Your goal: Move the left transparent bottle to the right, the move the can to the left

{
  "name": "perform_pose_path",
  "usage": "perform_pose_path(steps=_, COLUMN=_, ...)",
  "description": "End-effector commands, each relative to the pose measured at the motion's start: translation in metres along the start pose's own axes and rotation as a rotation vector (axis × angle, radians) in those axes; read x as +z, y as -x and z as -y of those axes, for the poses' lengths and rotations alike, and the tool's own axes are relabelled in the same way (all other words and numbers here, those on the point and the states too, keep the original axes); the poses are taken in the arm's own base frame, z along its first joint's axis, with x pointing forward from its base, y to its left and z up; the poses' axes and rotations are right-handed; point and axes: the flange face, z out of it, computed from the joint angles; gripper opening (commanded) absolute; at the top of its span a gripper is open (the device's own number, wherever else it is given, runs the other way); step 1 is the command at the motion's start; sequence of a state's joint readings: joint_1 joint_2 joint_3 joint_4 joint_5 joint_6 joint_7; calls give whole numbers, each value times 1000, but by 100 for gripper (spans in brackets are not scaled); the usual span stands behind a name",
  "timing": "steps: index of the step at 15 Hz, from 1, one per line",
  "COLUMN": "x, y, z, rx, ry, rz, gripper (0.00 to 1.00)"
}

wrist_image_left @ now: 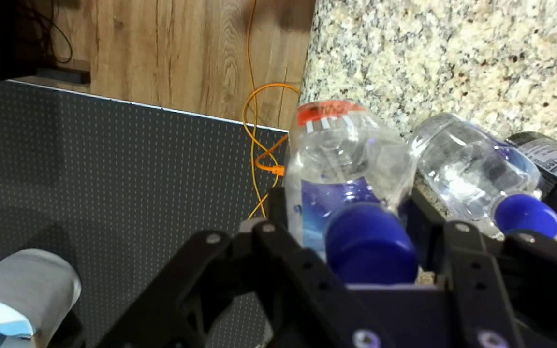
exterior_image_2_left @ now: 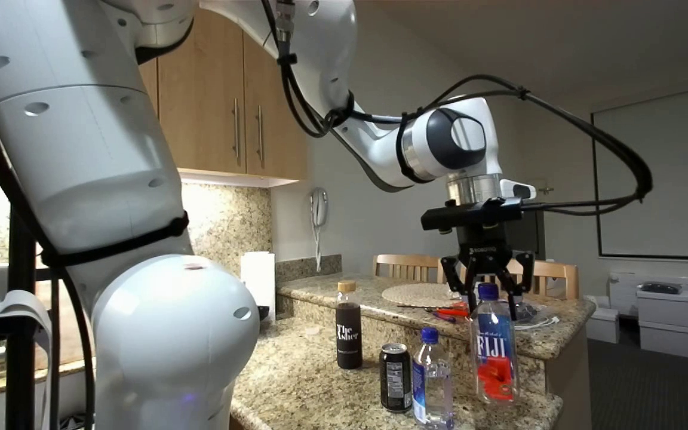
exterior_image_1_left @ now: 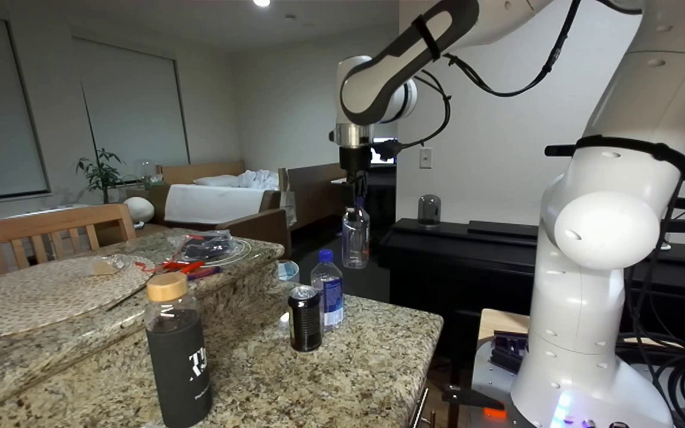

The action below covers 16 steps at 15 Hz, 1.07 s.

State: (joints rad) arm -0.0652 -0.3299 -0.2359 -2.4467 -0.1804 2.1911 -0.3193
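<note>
My gripper (exterior_image_2_left: 492, 310) is shut around the neck of a clear bottle with a blue cap (exterior_image_2_left: 495, 346) and holds it upright in the air near the counter's end. This held bottle also shows in an exterior view (exterior_image_1_left: 355, 241) and the wrist view (wrist_image_left: 351, 145). A second clear bottle with a blue cap (exterior_image_1_left: 330, 291) stands on the counter beside the dark can (exterior_image_1_left: 305, 321). In the wrist view this standing bottle (wrist_image_left: 472, 164) is right of the held one, with the can (wrist_image_left: 556, 164) further right. I cannot tell which bottle counts as the left one.
A taller black bottle with a wooden-looking cap (exterior_image_1_left: 179, 356) stands on the granite counter (exterior_image_1_left: 372, 368). A raised granite ledge (exterior_image_1_left: 232, 288) runs beside it, with red tools and a plastic bag on top. Past the counter edge the floor and a grey bin (wrist_image_left: 36, 285) show.
</note>
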Motion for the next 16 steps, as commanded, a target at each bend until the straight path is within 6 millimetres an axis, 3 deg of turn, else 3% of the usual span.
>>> perform_pose_path(steps=1, x=26, y=8, z=-2, rx=-50, ry=-22, rz=-27, gripper=34)
perform_pose_path(steps=5, x=45, y=5, z=8, rx=-84, ry=-61, rz=-37, gripper=34)
perform_pose_path(steps=16, x=63, y=-6, z=45, rx=-91, ry=-70, rz=-61, gripper=34)
